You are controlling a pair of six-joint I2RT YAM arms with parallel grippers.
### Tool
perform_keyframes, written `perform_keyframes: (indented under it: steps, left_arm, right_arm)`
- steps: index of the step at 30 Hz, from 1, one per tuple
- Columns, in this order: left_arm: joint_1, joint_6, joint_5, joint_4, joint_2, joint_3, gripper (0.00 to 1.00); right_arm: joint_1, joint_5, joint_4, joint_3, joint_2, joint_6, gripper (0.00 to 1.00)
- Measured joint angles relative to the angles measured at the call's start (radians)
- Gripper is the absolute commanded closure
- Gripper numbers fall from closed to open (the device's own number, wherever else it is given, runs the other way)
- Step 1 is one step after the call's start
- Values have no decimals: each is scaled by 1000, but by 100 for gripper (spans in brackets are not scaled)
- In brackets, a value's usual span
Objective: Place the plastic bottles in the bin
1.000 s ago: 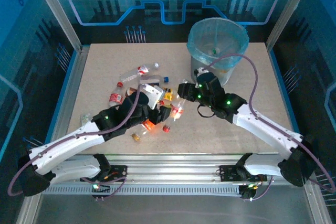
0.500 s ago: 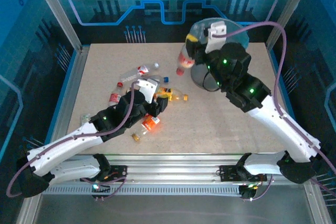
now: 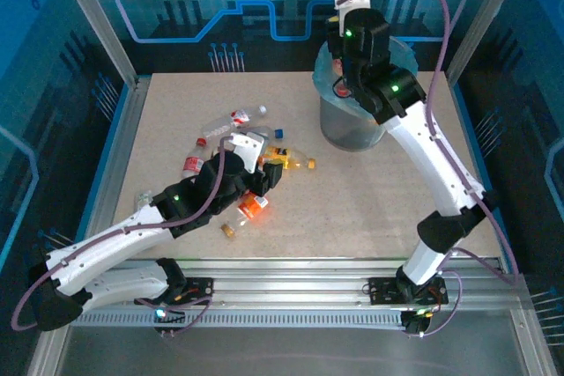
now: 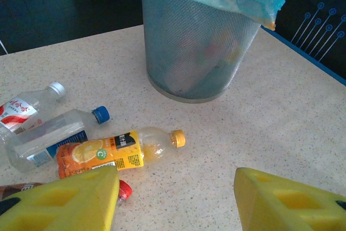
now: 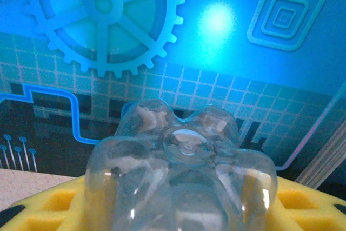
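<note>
Open ground: speckled beige tabletop at near right. Obstructions: clear plastic bottles cluttering left-centre, round grey mesh bin beyond.

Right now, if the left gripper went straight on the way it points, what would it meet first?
Probably the side of the mesh bin, though depth is unclear.

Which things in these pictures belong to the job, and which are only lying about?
Job: mesh bin, orange-juice bottle, blue-capped bottle, white-capped bottle, clear bottle in the right gripper.
Not the job: table, gear-patterned back wall.
</note>
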Motion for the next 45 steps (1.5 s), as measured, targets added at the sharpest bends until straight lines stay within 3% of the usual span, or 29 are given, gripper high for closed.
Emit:
perform_keyframes:
  steps: [8, 20, 31, 45]
  left_arm:
    - [0, -18, 0, 0, 0, 0, 40]
    - [0, -49, 11, 2, 18, -6, 39]
    - [0, -71, 91, 4, 134, 3, 36]
    - [0, -94, 117, 5, 150, 5, 35]
  right_arm:
    - [-39, 18, -154, 77, 89, 21, 53]
    - [-125, -81, -219, 43, 145, 95, 49]
    - [-195, -206, -166, -268, 142, 195, 45]
    - [-251, -370, -38, -397, 141, 230, 37]
